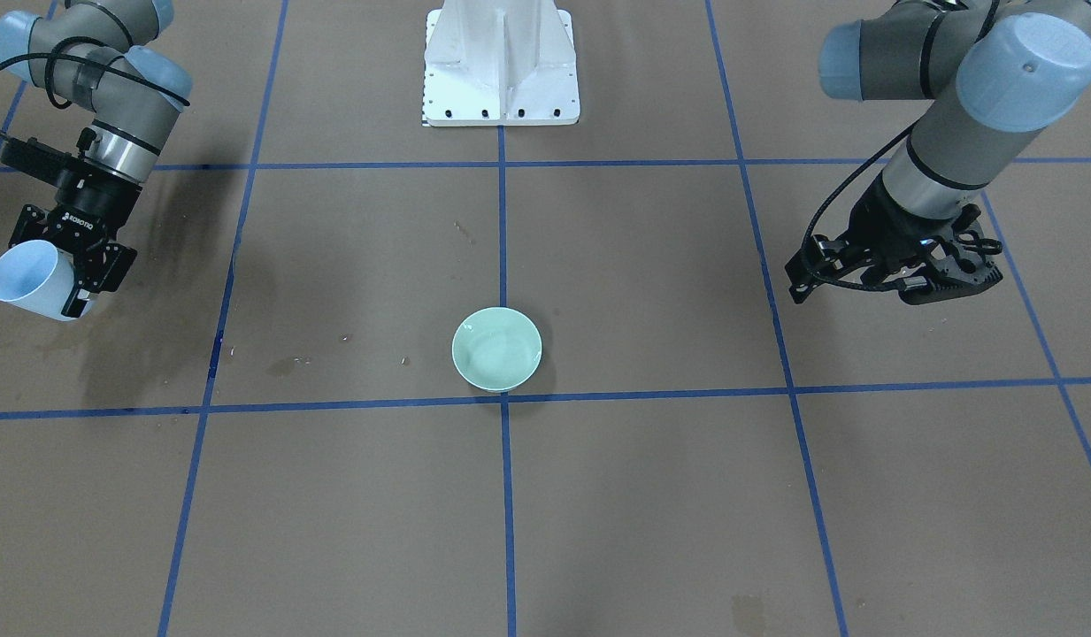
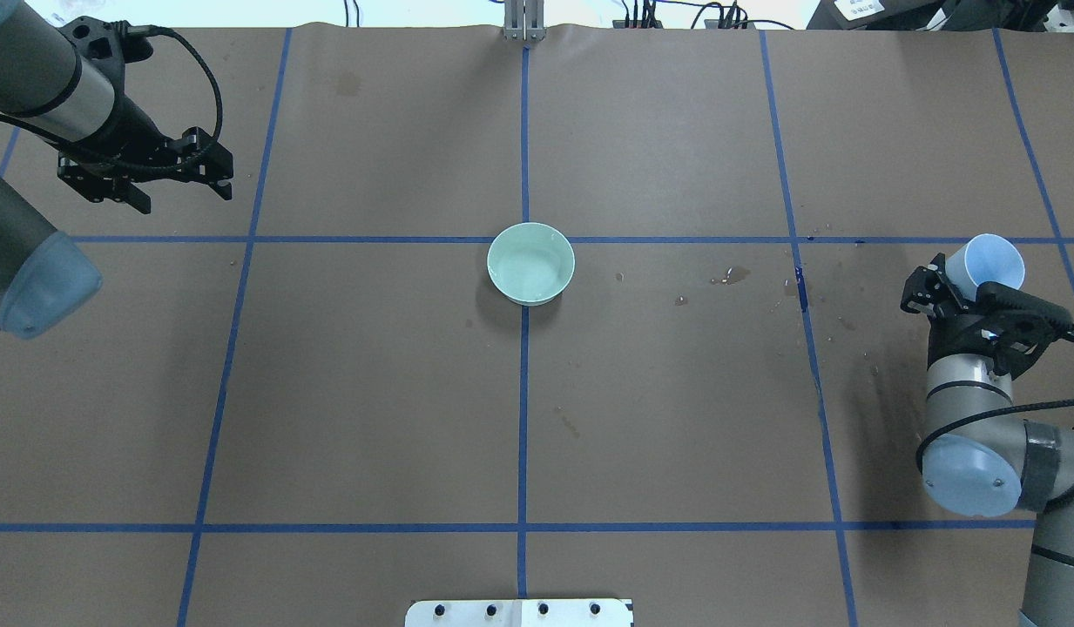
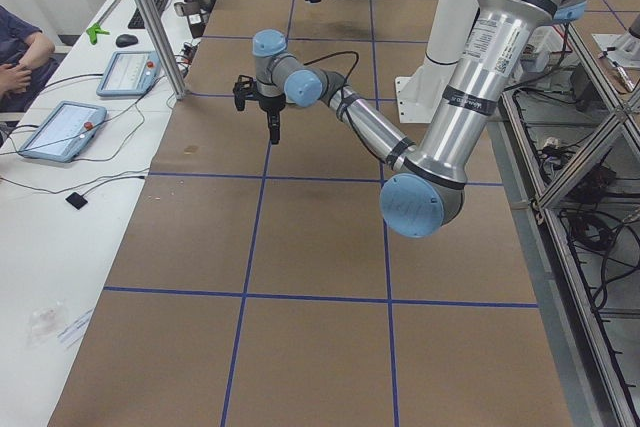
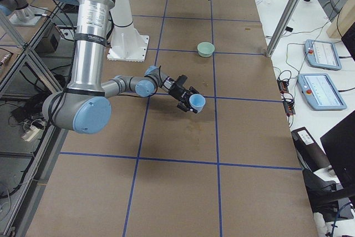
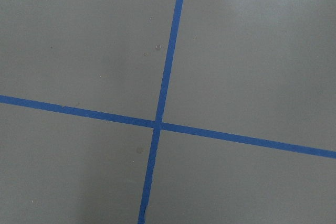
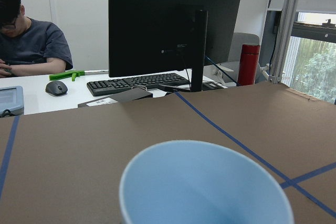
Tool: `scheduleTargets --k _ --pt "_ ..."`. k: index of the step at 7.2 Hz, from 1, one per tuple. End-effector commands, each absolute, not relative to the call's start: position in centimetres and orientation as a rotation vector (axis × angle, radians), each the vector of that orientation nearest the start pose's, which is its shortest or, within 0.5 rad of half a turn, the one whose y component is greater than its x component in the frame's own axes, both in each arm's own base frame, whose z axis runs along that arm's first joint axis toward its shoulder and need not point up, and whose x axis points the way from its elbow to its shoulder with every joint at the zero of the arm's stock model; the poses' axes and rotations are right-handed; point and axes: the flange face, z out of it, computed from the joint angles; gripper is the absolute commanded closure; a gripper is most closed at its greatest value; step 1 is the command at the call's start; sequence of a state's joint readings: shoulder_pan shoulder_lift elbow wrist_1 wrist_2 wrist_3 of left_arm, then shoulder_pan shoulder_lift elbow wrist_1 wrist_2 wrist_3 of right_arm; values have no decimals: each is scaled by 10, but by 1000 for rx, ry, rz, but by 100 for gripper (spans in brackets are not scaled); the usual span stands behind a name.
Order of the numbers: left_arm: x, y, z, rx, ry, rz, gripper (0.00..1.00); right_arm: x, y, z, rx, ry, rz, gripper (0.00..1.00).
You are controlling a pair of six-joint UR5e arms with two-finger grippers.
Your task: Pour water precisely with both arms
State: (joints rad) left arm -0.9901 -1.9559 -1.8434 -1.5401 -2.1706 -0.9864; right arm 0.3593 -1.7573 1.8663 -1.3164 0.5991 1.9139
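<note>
Logging the right gripper (image 2: pixel 972 286) clamped on a tilted blue cup (image 2: pixel 989 259) at the right; we cannot tell what it contains. The green bowl (image 2: pixel 531 300) at centre shows a faint sheen. Spots of water (image 2: pixel 733 276) lie between them. We see the left gripper (image 2: pixel 181 196) spread, empty, far left.

The light blue plastic cup (image 6: pixel 205 182) is blurred and cut off by the right wrist view's bottom edge. Whether it holds water cannot be told.
</note>
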Motion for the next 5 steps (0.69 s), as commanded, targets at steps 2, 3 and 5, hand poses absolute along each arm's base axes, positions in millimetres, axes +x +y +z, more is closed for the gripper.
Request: scheduleTargets --k 2,3,5 --pt "264 -543 325 21 840 -193 0 -351 -320 577 1032 -333 785 100" --pt "264 -544 325 22 838 -195 0 -361 -307 581 1033 -340 776 100" --pt "264 -544 327 20 836 -195 0 -373 -292 581 1029 -375 766 100"
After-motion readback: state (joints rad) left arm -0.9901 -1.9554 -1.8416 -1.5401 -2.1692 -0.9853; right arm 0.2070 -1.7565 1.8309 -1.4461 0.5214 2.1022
